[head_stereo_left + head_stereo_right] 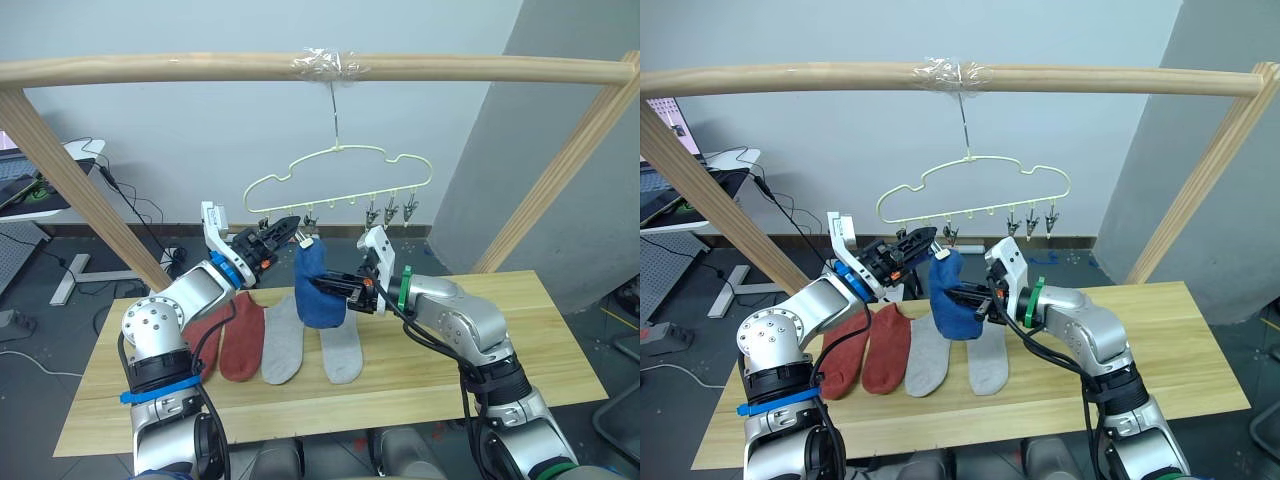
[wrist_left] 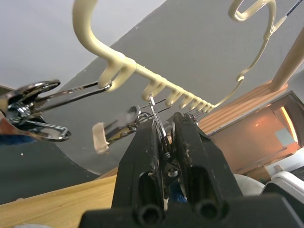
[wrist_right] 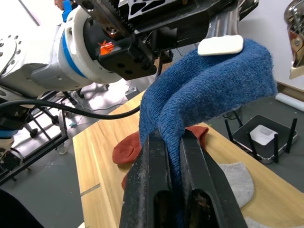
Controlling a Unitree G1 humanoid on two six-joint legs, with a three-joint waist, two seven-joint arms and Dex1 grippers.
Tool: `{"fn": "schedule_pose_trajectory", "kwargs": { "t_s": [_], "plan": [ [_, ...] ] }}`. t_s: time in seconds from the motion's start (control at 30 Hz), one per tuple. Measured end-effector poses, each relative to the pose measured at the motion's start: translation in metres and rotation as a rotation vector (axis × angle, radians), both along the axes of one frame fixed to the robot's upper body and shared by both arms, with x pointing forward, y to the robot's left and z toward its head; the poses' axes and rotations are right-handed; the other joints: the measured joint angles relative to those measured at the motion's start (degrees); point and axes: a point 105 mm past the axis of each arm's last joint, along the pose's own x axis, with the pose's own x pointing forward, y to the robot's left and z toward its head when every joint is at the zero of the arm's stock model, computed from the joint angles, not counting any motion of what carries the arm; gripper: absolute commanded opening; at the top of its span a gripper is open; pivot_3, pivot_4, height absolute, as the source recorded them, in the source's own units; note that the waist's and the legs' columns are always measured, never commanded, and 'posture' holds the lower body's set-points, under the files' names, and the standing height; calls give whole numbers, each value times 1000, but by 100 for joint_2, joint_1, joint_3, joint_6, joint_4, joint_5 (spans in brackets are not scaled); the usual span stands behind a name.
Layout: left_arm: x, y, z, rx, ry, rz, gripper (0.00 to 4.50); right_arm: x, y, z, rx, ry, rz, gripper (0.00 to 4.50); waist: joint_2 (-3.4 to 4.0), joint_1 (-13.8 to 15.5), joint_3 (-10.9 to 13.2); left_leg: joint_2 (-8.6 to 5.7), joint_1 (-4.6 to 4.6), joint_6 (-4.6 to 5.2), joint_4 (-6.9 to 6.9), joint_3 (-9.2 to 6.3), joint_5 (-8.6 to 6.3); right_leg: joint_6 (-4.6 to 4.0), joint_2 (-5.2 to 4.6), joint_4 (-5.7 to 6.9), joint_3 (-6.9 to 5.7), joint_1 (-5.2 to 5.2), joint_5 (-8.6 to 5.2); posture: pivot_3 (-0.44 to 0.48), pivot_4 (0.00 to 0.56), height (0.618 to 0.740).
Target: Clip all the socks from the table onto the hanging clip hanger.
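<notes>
Under the hanger (image 1: 340,170), your right gripper (image 1: 330,288) is gripping a blue sock (image 1: 317,290) above the counter (image 1: 520,350), while your left gripper (image 1: 290,228) is squeezing a clip (image 2: 159,128).

The light is even and soft, quite bright, and the socks (image 1: 283,340) make only weak shadows on the table (image 1: 520,345). At the 12 o'clock edge of the eye views the wooden pole (image 1: 300,68) bends a little, and its tape (image 1: 328,63) has small glare. In the wrist views, the near black fingers (image 2: 187,156) are blurred and the metal clips (image 2: 35,111) shine.
</notes>
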Motion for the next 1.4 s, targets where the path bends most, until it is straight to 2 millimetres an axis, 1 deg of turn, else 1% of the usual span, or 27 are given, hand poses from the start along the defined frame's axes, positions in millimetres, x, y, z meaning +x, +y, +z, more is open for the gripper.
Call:
{"fn": "schedule_pose_trajectory", "kwargs": {
  "t_s": [0.13,0.23,0.3,0.33,0.37,0.43,0.5,0.57,0.67,0.7,0.77,0.87,0.97,1.1,1.2,1.23,1.33,1.4],
  "plan": [
    [-2,-3,1,7,-12,-14,170,5,5,0,8,7,-13,45,0,5,1,0,-3,0,-3,0,0,-1,0,-2,0,-3,0,-57,119,740],
    [-5,-5,6,20,-49,-23,170,9,6,0,7,3,-21,45,1,7,1,0,-27,0,-3,1,0,0,0,0,1,-25,0,-54,119,740],
    [-7,-3,7,19,-65,-26,909,9,6,2,9,-9,-24,0,1,10,1,0,-55,0,-1,1,0,1,0,6,1,-54,1,-52,120,740],
    [-8,-3,8,16,-72,-26,1182,10,6,2,9,-13,-26,0,1,14,1,0,-80,0,3,0,1,1,0,13,1,-80,2,-50,120,740],
    [-9,-2,7,13,-75,-26,1523,11,6,0,6,-9,-32,0,1,17,1,0,-86,0,3,0,1,1,0,14,1,-87,2,-50,120,740],
    [-11,-2,7,13,-81,-25,2230,13,6,-2,-4,-8,-44,0,1,31,1,1,-87,0,2,-1,1,0,0,13,0,-88,3,-47,121,740],
    [-11,0,9,17,-87,-24,2763,13,8,-2,-1,-8,-47,0,2,42,1,1,-87,0,1,-1,1,1,0,13,0,-88,2,-46,122,740],
    [-13,3,9,29,-91,-17,3421,11,12,-2,3,-8,-39,0,2,41,1,2,-86,0,1,0,1,0,0,13,0,-88,2,-44,121,740],
    [-16,13,5,59,-78,1,4365,8,22,-1,25,6,-38,0,2,39,2,3,-85,0,1,0,1,1,1,14,0,-88,2,-34,122,740],
    [-17,17,3,76,-73,8,4482,8,26,-1,37,19,-40,0,2,39,2,3,-84,0,1,0,1,0,1,15,-1,-88,2,-27,119,740],
    [-21,23,4,112,-82,20,4482,5,35,-3,64,56,-39,0,3,58,2,3,-86,0,1,-1,1,0,1,15,-1,-88,2,-22,118,740],
    [-27,25,8,141,-106,23,4500,6,45,-7,127,161,-54,811,3,107,2,3,-86,0,2,-1,1,0,-1,14,-1,-87,3,-12,117,740],
    [-31,23,7,158,-113,18,4500,9,48,-15,159,254,-72,1835,3,133,2,2,-86,0,2,-1,1,-1,-2,14,-3,-87,3,-4,113,740],
    [-35,20,4,171,-112,9,4500,15,41,-24,145,296,-110,3308,3,154,2,2,-86,0,2,-1,1,-1,-2,13,-4,-87,3,-1,107,740],
    [-40,15,1,228,-124,-4,4500,20,25,-36,58,268,-151,4376,3,154,2,2,-87,0,2,0,1,-1,-2,12,-3,-87,3,-7,105,740],
    [-41,14,-1,251,-126,-4,4500,22,17,-41,27,260,-168,4479,3,159,2,1,-87,0,2,1,1,-1,-2,11,-3,-87,3,-7,105,740],
    [-42,12,-8,344,-136,9,4500,21,-13,-62,-56,260,-238,4479,3,177,2,1,-87,0,1,1,1,-2,-2,10,-3,-88,2,-17,103,740],
    [-40,12,-11,425,-159,33,4500,20,-27,-67,-87,250,-265,4479,3,177,2,2,-87,0,1,2,1,-2,-1,13,-1,-89,2,-22,101,740]
  ]
}}
